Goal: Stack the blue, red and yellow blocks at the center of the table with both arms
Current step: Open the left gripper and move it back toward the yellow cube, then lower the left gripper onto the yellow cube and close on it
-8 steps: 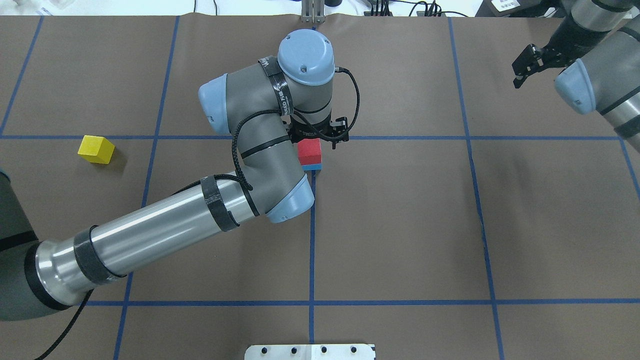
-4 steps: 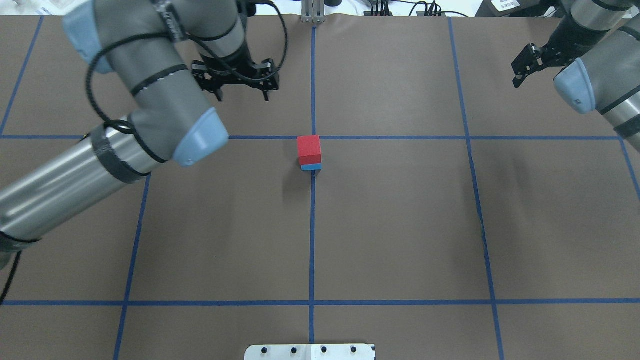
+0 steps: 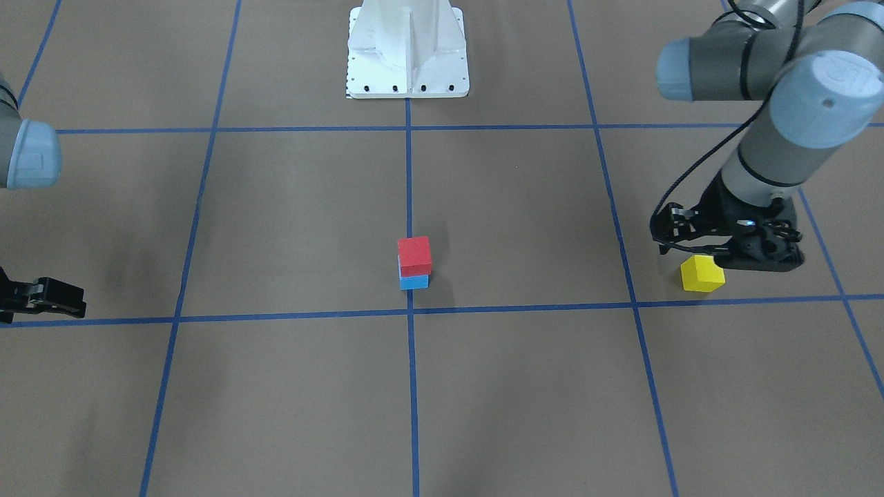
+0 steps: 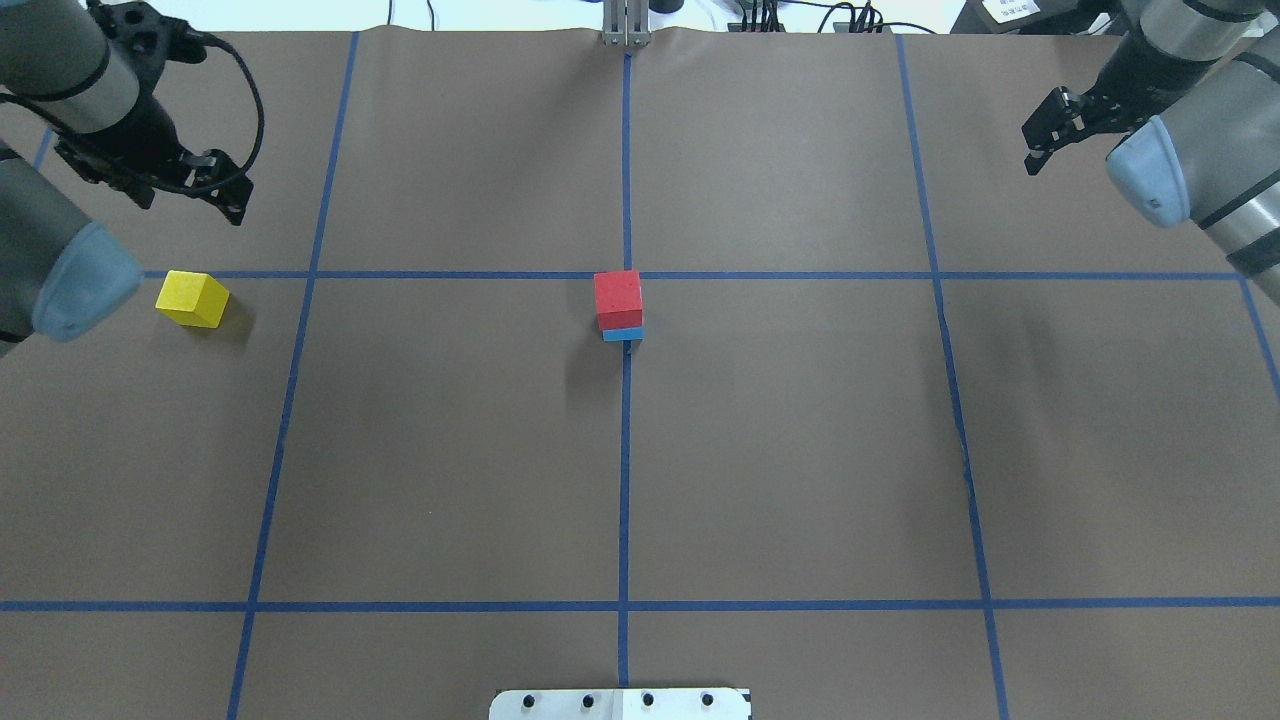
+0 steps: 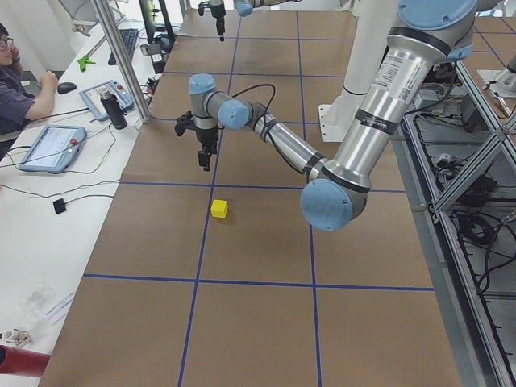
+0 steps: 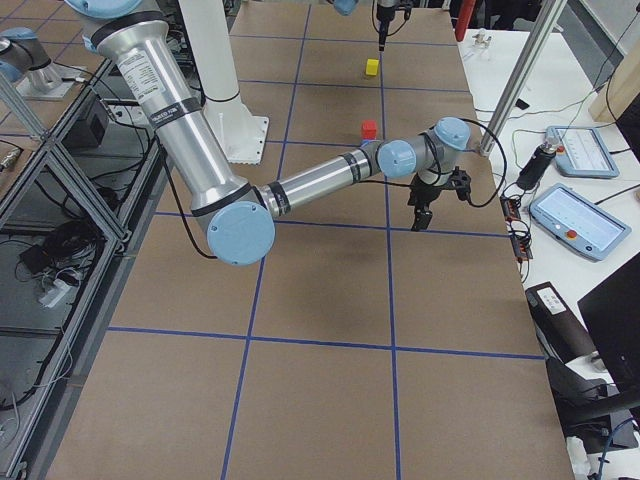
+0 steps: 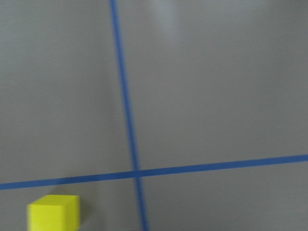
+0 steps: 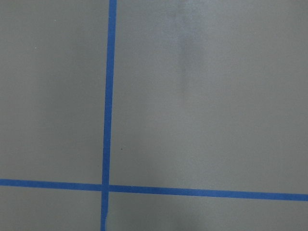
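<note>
A red block sits on a blue block at the table's centre; the stack also shows in the front view. A yellow block lies alone on the table at the far left and shows in the left wrist view. My left gripper is open and empty. It hovers just beyond the yellow block and does not touch it. My right gripper is open and empty, raised at the far right.
The white robot base plate stands at the near middle edge. Blue tape lines divide the brown table cover into squares. In the left side view an operator sits at a desk with tablets beyond the table's far edge.
My left arm has left the red block on the blue one and swung left, from the centre to above the yellow block's area. The right arm has barely moved.
</note>
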Controlling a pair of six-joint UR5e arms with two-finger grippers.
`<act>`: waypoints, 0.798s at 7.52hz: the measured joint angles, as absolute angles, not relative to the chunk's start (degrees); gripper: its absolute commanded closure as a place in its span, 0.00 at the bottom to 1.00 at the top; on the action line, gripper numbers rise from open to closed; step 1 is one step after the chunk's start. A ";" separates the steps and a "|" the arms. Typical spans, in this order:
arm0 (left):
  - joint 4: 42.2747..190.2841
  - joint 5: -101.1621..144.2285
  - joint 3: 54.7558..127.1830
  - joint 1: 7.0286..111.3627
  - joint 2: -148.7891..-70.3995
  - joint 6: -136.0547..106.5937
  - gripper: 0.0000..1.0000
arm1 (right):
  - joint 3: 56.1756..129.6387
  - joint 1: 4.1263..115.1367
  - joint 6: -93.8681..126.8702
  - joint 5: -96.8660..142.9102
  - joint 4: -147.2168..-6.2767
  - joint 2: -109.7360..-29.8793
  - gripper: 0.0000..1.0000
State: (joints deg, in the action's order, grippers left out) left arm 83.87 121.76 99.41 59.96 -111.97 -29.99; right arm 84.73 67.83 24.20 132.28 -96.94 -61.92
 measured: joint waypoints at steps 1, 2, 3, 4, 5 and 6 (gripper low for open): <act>88.29 122.18 97.58 60.43 -108.97 -29.83 0.00 | 84.73 67.72 24.23 132.26 -96.94 -61.86 0.01; 93.72 122.53 94.45 60.51 -107.37 -30.85 0.00 | 84.73 67.59 24.25 132.22 -96.94 -61.82 0.01; 98.73 122.67 91.00 60.38 -106.84 -32.35 0.00 | 84.73 67.48 24.26 132.18 -96.94 -61.80 0.01; 102.86 122.69 87.89 60.17 -106.89 -34.11 0.00 | 84.71 67.45 24.26 132.14 -96.94 -61.79 0.01; 105.49 122.72 85.86 60.01 -106.97 -35.13 0.00 | 84.69 67.43 24.26 132.12 -96.93 -61.79 0.01; 106.65 122.75 84.88 59.92 -106.99 -35.55 0.00 | 84.69 67.42 24.26 132.11 -96.91 -61.80 0.01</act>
